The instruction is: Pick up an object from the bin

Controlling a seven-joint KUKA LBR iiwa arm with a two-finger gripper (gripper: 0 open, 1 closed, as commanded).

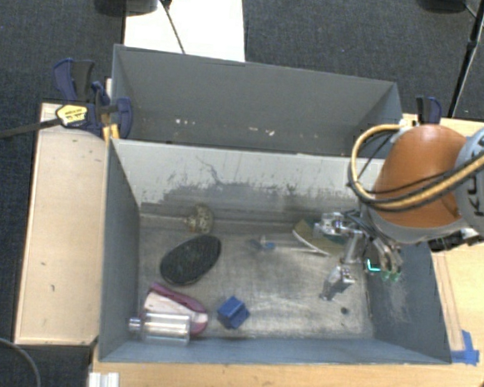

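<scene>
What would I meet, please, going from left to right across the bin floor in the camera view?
Black oval object, blue block, small blue piece, gripper. The clear bottle overlaps the oval sideways, so it is left out.

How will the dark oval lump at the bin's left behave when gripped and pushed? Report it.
The dark, speckled oval lump lies flat on the grey metal bin's floor, so a push would probably slide it, not roll it. Its rounded sides could slip from a pinch. Weight and stiffness cannot be told.
</scene>
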